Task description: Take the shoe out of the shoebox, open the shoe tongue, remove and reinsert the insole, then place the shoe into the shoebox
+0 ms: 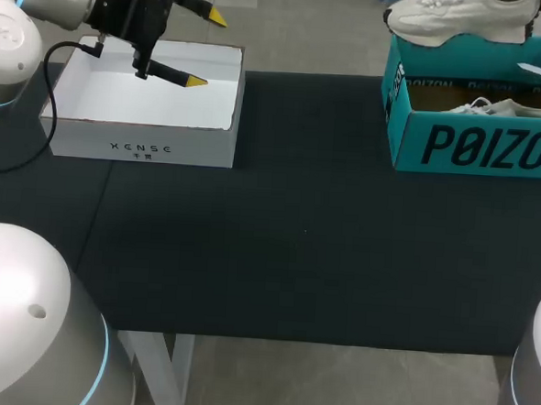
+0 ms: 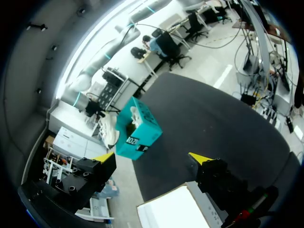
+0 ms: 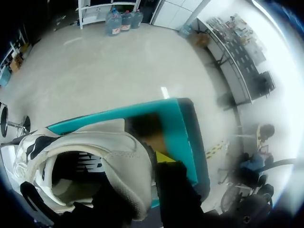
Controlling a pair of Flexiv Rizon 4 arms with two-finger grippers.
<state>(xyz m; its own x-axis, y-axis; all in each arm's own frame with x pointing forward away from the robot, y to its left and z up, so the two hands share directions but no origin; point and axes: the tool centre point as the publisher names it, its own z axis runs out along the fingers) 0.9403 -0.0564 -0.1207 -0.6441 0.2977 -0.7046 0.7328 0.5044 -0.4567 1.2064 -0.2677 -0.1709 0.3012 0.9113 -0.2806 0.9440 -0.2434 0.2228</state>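
Observation:
A white sneaker point(image 1: 461, 19) hangs above the teal shoebox point(image 1: 476, 146) at the table's far right. My right gripper point(image 3: 142, 166) is shut on the sneaker's point(image 3: 90, 152) collar wall, one finger inside the shoe and one yellow-tipped finger point(image 3: 165, 157) outside, with the teal shoebox point(image 3: 183, 118) below. A second white shoe point(image 1: 508, 109) lies inside the box. My left gripper point(image 1: 206, 50) stands open and empty above the white box point(image 1: 147, 112) at the far left. In the left wrist view the left gripper point(image 2: 152, 156) faces across the table toward the teal shoebox point(image 2: 138, 132) and the raised sneaker point(image 2: 110, 132).
The white box point(image 2: 171, 211) sits open on the black table point(image 1: 296, 232) at the far left, under my left gripper. A wide stretch of black tabletop lies between the two boxes and toward the front edge.

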